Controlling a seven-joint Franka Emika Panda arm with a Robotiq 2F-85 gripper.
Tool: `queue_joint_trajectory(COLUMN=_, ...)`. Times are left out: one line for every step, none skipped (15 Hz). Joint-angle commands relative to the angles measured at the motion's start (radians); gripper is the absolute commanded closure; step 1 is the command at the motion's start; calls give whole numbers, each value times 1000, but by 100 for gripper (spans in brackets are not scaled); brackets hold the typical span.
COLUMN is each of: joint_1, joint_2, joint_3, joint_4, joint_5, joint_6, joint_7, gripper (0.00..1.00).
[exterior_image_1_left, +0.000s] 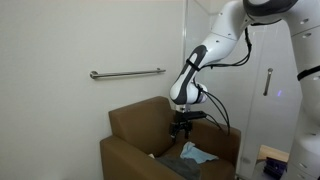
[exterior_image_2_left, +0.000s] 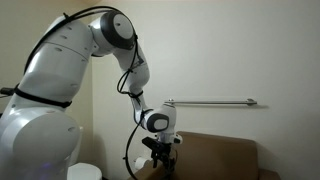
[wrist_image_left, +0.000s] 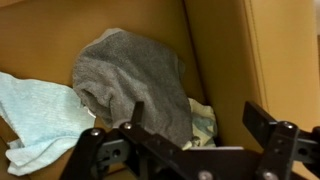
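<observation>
Grey cloth (wrist_image_left: 135, 80) lies bunched below the gripper (wrist_image_left: 192, 112), jaws spread; coming straight down on its top fold, away from the blue cloth (wrist_image_left: 40, 115), seems best.

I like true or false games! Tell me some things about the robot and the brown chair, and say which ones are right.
1. The pincer hangs over a crumpled grey cloth. True.
2. The pincer is squeezing the grey cloth. False: its jaws stand open and hold nothing.
3. A light blue cloth lies beside the grey one. True.
4. The cloths lie on a white table. False: they lie on the seat of a brown armchair.
5. A metal grab bar is fixed to the wall behind the chair. True.
</observation>
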Motion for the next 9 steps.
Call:
queue_joint_trajectory(joint_1=-93, joint_2=132, joint_3=67, joint_4=45, joint_5=88, joint_6=110, joint_7=-63, gripper=0)
queue_joint_trajectory(joint_1=-118, joint_2=171, joint_3=79, joint_4=87, joint_5=82, joint_6=96, joint_7=-65, gripper=0)
queue_joint_trajectory(joint_1=-133, joint_2=205, joint_3=83, joint_4=127, joint_5=66, joint_6=83, joint_7=-53, gripper=0)
queue_joint_trajectory(joint_1=-144, joint_2=242, joint_3=83, joint_4=172, joint_5=51, joint_6=67, joint_7=-36, gripper=0)
queue_joint_trajectory(joint_1=-144, joint_2=275, joint_3=75, joint_4=216, joint_5=34, joint_6=48, joint_7=-9, gripper=0)
queue_joint_trajectory(joint_1=-145, joint_2=315, joint_3=64, joint_4=260, joint_5=20, joint_6=38, joint_7=6, gripper=0)
queue_joint_trajectory(joint_1=-146, joint_2=336, joint_3=54, joint_4=289, joint_5=11, joint_6=10, joint_7=24, gripper=0)
queue_joint_trajectory(joint_1=-143, joint_2=281, joint_3=69, joint_4=221, joint_5=19, joint_6=54, joint_7=5, gripper=0)
queue_joint_trajectory(joint_1=-146, joint_2=309, joint_3=64, joint_4=254, joint_5=17, joint_6=42, joint_7=7, gripper=0)
